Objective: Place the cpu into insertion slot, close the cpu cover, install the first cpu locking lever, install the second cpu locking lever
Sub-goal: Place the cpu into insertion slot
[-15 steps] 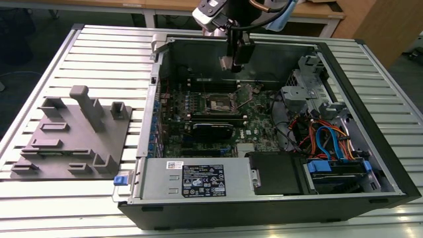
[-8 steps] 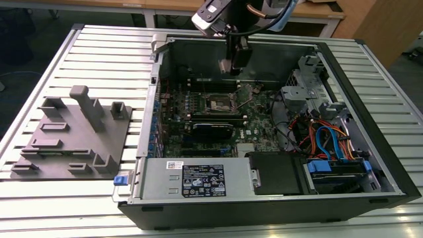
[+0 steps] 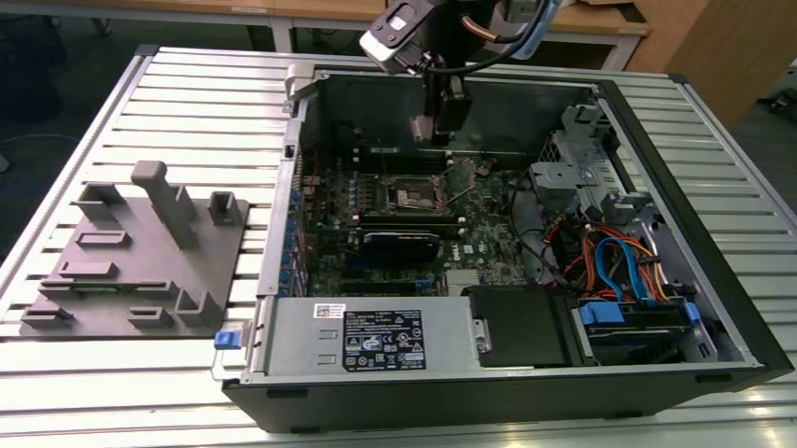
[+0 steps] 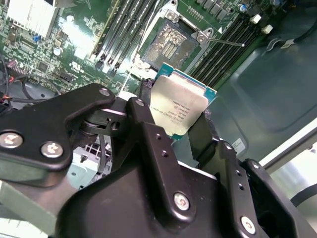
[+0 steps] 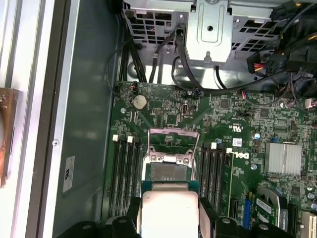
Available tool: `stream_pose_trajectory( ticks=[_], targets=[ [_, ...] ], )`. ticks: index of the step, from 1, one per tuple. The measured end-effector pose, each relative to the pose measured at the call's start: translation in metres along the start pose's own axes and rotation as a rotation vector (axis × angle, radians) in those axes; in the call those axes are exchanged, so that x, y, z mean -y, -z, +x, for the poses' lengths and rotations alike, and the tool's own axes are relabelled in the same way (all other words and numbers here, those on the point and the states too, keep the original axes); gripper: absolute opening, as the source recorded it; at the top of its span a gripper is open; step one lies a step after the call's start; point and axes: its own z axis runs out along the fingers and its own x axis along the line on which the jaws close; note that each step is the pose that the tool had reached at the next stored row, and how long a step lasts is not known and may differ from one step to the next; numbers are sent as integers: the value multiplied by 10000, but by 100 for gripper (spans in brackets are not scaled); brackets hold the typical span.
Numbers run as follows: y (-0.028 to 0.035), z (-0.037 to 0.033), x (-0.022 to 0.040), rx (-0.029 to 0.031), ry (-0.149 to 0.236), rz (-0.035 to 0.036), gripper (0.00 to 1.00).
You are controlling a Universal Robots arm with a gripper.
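While the claw (image 4: 174, 124) grips it, the cpu (image 4: 179, 101) tilts.

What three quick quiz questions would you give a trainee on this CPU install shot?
1. True or false: the cpu already sits in the insertion slot.
2. Fill in: the cpu cover is ___ (open/shut).
3. What is the gripper shut on? A) the cpu B) the cpu cover C) nothing

Key: 1 false, the cpu hangs clear of the slot between the fingers; 2 open; 3 A.
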Motion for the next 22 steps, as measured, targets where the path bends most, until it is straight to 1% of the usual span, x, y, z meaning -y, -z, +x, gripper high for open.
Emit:
stream_pose_trajectory(
  ticks=[3,5,12,16,19,20,22],
  targets=[
    [-27,3,1,-7,-6,72,54],
    [-52,6,1,-9,-9,94,54],
    [-170,10,4,-21,-25,99,54],
    [-242,9,7,-14,-266,91,54],
    [-294,7,9,-12,-285,90,54],
    [-306,6,9,-12,-286,90,54],
    [-308,6,10,-8,-286,91,54]
  ],
)
